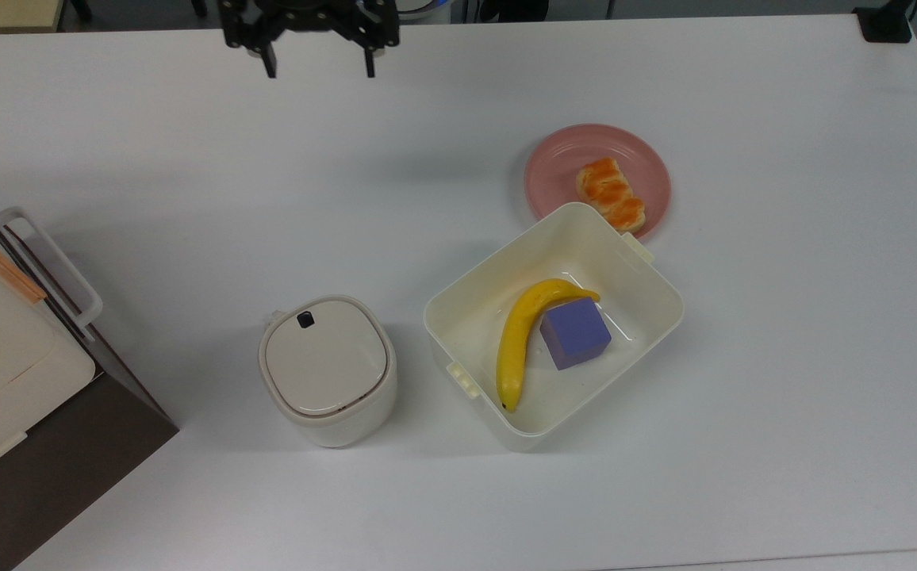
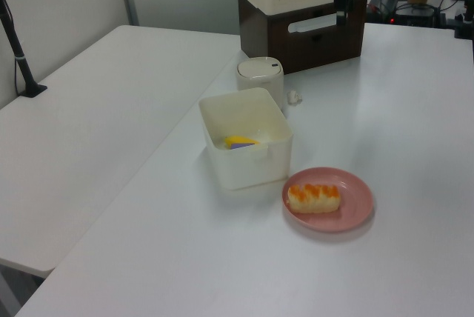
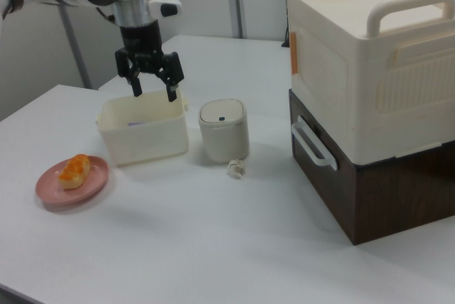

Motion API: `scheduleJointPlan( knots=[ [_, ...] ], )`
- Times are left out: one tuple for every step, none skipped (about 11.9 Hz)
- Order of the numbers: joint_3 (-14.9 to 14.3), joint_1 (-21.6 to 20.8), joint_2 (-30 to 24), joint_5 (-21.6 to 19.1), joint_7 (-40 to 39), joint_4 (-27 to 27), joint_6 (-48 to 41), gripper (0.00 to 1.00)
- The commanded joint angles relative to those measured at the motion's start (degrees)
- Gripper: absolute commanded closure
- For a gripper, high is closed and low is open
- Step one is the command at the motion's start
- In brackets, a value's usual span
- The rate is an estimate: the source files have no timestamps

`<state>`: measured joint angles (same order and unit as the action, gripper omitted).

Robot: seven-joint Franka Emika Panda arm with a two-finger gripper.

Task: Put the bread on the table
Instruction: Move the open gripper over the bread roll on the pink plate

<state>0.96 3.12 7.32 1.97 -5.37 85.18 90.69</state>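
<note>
- The bread [image 1: 610, 194] lies on the round pink plate [image 1: 562, 159], well apart from the gripper [image 1: 319, 71]; in the top view it sits to the gripper's right and lower in the picture.
- The plate rests on the white table [image 1: 784, 357]. Its lower edge meets a corner of the cream tub [image 1: 665, 317].
- The tub holds a yellow banana [image 1: 516, 341] and a purple cube [image 1: 575, 333], which touch each other. In the top view the tub lies below the gripper and to its right, nearer to it than the bread is.
- A cream lidded bin [image 1: 326, 369] stands just beside the tub on the top view's left, almost directly below the gripper in that view.
- The gripper hangs above the table near the top view's upper edge, fingers [image 1: 270, 67] spread wide and pointing down, with nothing between them.
- In the right view the gripper [image 3: 151, 93] appears in front of the tub [image 3: 142, 137], the bread [image 3: 74, 170] low to the right view's left.
- A cream crate [image 3: 370, 55] sits on a dark brown box [image 3: 384, 190], far to the right view's right of the gripper.
</note>
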Motion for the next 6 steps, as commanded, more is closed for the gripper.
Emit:
scheduleJointPlan(
  knots=[
    [1.2, -2.4, -2.6, 4.0, -1.6, 5.6, 0.3, 0.00],
    [1.2, -3.8, -3.2, 5.1, -1.6, 7.2, 0.5, 0.00],
    [1.2, -5.4, -4.0, 6.1, -1.6, 9.3, 1.6, 0.00],
    [1.2, -7.0, -4.9, 7.7, -1.6, 12.3, 2.9, 0.00],
    [1.2, -8.7, -5.8, 9.9, -1.6, 15.3, 4.5, 0.00],
    [1.2, -10.3, -6.7, 12.0, -1.5, 18.2, 6.0, 0.00]
  ],
)
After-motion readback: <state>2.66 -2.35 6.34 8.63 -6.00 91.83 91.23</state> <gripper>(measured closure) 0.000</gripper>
